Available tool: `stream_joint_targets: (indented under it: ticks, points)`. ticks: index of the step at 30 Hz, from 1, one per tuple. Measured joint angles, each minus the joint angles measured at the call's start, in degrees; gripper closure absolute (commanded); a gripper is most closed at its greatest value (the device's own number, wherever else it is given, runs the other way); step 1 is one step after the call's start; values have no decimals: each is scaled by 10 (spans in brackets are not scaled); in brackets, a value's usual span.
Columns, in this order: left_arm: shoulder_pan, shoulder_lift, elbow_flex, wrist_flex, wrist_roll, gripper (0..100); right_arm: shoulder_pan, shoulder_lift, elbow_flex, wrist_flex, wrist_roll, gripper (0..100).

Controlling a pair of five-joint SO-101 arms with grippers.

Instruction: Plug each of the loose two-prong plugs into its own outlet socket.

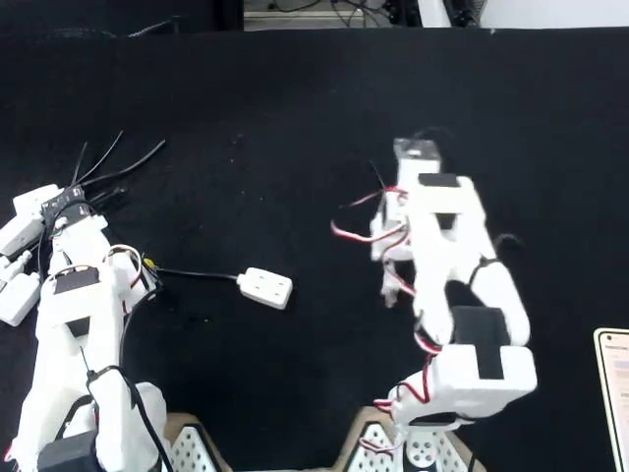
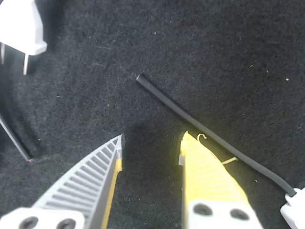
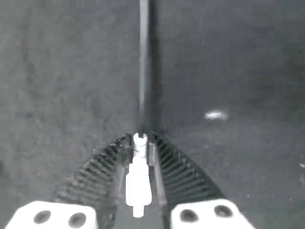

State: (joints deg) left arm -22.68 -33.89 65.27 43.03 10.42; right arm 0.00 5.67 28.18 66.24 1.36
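My left gripper [image 2: 150, 143] is open just above the black cloth, its grey and yellow fingertips either side of bare cloth beside a black cable stub [image 2: 190, 119]. A white two-prong plug [image 2: 21, 28] lies a little ahead of it. From above, that gripper [image 1: 135, 280] sits next to a cluster of white plugs [image 1: 22, 236] at the far left. A white outlet socket [image 1: 267, 286] on a black lead lies mid-table. My right gripper [image 3: 138, 138] is shut on a white plug [image 3: 137, 179], whose cable [image 3: 143, 57] runs straight away from it. In the high view this gripper [image 1: 418, 152] is right of centre.
Loose black cable ends [image 1: 123, 162] fan out behind the left plug cluster. A phone or tablet with a lit screen lies at the right table edge. Red and white arm wires [image 1: 369, 231] hang beside the right arm. Black cloth covers the whole table [image 1: 295, 108].
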Motion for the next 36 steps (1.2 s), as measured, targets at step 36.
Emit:
stream_joint_targets:
  ticks: [36]
  points:
    - [0,0,0,0,0,798,-53,-6,35,25,605,885]
